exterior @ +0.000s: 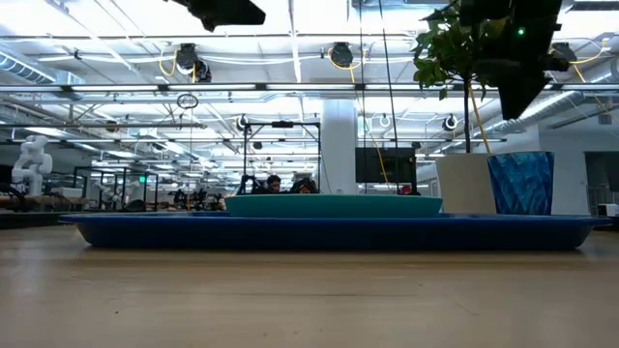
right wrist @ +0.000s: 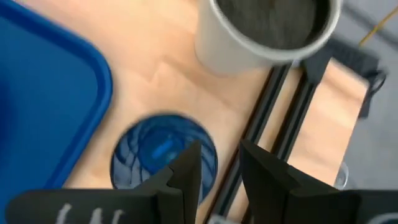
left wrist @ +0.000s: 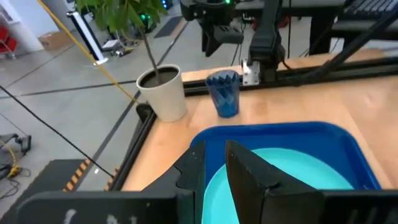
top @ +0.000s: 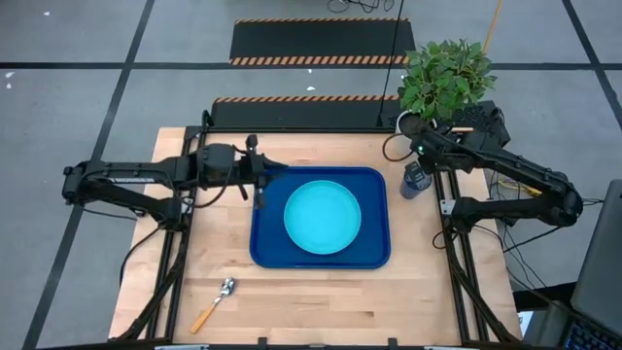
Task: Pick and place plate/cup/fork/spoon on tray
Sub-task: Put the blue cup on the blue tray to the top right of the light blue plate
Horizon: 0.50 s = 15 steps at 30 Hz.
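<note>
High view, left to right: the left arm reaches in from the table's left edge, and the left gripper (top: pixel 260 185) sits over the tray's left rim. Nothing hangs from it in the high view, and in the left wrist view its 2 fingers (left wrist: pixel 249 177) stand close together with only a narrow gap. Near the table's front-left corner the spoon (top: pixel 215 301) lies alone on the wood, bowl toward the tray, well apart from both arms. The dark blue tray (top: pixel 374 255) lies at the table's middle with the turquoise plate (top: pixel 322 216) flat inside it, slightly right of its centre. Just beside the tray's right rim the dark blue cup (top: pixel 416 181) stands upright on the bare wood, not on the tray. The right gripper (top: pixel 424 148) hovers above the cup; the right wrist view shows its 2 fingers (right wrist: pixel 186 171) spread apart with the cup (right wrist: pixel 163 155) below them, nothing grasped. Near the cup, toward the table's back-right corner, stands a white plant pot (top: pixel 408 121) holding a leafy green plant (top: pixel 445 76). The low view shows the cup (exterior: pixel 520 182) beside the pot, right of the tray.
</note>
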{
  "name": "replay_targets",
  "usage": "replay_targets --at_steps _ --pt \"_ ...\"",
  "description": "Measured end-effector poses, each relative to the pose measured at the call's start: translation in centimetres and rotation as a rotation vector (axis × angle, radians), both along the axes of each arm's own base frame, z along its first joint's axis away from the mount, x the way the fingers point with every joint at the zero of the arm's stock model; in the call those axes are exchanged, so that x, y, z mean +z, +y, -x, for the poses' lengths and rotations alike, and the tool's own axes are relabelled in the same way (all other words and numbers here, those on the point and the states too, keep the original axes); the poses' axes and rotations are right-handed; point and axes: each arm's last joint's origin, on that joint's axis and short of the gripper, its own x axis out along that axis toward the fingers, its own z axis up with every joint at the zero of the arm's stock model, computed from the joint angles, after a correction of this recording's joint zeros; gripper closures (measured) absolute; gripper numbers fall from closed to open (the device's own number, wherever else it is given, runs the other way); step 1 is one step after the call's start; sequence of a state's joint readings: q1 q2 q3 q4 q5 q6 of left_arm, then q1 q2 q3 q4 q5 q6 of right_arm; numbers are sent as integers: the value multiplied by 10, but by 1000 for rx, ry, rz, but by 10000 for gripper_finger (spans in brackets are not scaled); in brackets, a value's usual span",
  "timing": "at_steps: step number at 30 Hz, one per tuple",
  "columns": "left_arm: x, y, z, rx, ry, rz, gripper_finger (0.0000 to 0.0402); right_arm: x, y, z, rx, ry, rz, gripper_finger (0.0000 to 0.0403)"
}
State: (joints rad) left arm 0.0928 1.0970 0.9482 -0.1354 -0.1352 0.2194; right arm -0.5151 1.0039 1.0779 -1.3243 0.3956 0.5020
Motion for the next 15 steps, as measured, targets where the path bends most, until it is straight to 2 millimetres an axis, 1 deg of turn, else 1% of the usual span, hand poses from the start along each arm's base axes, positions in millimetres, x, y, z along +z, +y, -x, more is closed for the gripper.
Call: replay_targets --at_steps 4,8,12,15 --pt "-2 5 1 17 18 -9 334 -7 -2 4 -39 -4 -97 303" --pt "-1 10 2 24 31 -54 334 -11 -2 6 -71 -14 -135 303" --pt "4 16 11 46 26 -84 334 -12 0 8 -95 -4 -172 303" --pt "7 19 21 32 32 -64 334 -12 1 10 -114 7 -185 303"
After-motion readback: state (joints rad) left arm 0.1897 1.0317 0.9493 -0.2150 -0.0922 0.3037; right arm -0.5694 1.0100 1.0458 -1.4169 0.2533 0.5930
